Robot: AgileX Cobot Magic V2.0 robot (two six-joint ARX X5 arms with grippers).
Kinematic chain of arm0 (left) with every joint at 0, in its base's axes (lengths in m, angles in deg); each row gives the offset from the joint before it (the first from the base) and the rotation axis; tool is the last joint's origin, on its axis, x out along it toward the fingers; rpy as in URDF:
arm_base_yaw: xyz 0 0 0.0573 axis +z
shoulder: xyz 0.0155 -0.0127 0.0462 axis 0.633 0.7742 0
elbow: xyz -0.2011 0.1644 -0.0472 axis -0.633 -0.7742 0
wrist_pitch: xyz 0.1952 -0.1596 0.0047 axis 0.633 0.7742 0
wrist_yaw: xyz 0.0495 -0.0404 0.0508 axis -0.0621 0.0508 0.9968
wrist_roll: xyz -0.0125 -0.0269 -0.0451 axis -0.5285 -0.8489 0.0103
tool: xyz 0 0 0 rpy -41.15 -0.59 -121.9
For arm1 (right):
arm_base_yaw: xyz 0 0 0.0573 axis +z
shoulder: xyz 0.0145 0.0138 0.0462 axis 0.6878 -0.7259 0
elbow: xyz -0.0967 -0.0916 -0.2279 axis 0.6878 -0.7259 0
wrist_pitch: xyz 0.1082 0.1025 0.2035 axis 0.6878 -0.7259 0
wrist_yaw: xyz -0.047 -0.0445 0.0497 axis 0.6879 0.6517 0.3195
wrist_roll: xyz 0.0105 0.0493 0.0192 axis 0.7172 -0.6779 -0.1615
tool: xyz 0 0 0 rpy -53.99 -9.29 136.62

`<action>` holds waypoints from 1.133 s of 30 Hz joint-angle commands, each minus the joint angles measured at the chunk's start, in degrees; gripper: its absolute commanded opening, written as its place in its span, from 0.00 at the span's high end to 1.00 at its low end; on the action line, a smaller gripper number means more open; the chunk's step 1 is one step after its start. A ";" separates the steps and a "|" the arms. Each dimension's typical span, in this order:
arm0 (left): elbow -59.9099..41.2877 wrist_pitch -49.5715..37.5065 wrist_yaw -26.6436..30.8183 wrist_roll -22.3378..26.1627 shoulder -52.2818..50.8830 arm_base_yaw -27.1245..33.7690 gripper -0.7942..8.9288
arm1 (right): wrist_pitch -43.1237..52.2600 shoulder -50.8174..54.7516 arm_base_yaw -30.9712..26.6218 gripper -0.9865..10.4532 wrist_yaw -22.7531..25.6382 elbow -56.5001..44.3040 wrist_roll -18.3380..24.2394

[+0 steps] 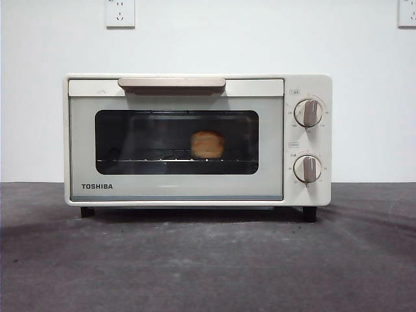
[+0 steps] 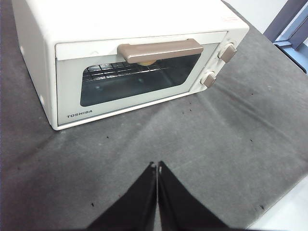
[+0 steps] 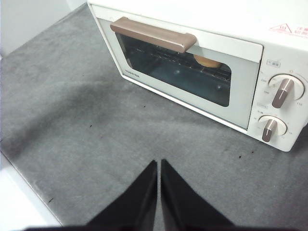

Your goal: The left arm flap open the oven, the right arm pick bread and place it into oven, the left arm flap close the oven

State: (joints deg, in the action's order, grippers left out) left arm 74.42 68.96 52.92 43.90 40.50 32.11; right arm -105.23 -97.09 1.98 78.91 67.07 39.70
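- Left pincer (image 2: 157, 168) and right pincer (image 3: 159, 166) both hover over the bare grey worktop (image 1: 208, 260) with jaws pressed together, gripping nothing; open room lies all round them.
- Worktop edges run close beside each arm.
- Toaster oven (image 1: 175, 188) stands farther off, door shut, bread (image 1: 207, 144) on its rack inside; little seems left to go wrong unless an arm swings into the handle (image 1: 171, 83).

table: dark grey felt-like mat (image 1: 208, 260) covering the whole near surface, speckled with small dark crumbs | wall: plain white (image 1: 208, 45) behind, far side | outlets: white socket plate (image 1: 120, 13) high on wall at left; second socket plate (image 1: 407, 13) cut by the right edge
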 commanded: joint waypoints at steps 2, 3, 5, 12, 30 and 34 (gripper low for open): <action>0.98 -0.61 0.17 1.68 -0.44 -0.09 0.91 | 0.70 -0.31 0.57 0.91 0.22 0.61 0.24; 0.96 -0.87 0.55 5.90 -1.25 0.11 0.91 | 0.70 -0.31 0.57 0.91 0.22 0.61 0.24; 0.61 -3.02 0.61 9.70 -2.67 0.50 0.91 | 0.72 -0.31 0.57 0.91 0.22 0.61 0.24; -9.68 -30.95 7.80 12.66 -11.45 4.70 0.91 | 0.72 -0.31 0.57 0.91 0.22 0.61 0.24; -40.30 -40.96 23.78 12.70 -26.45 7.98 0.91 | 0.72 -0.31 0.57 0.91 0.22 0.61 0.24; -44.54 -40.92 23.78 12.70 -28.81 7.98 0.91 | 0.72 -0.31 0.57 0.91 0.22 0.61 0.24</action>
State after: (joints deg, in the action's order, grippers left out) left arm 30.29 28.77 76.54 55.88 12.17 39.98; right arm -105.23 -97.09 1.98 78.91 67.07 39.70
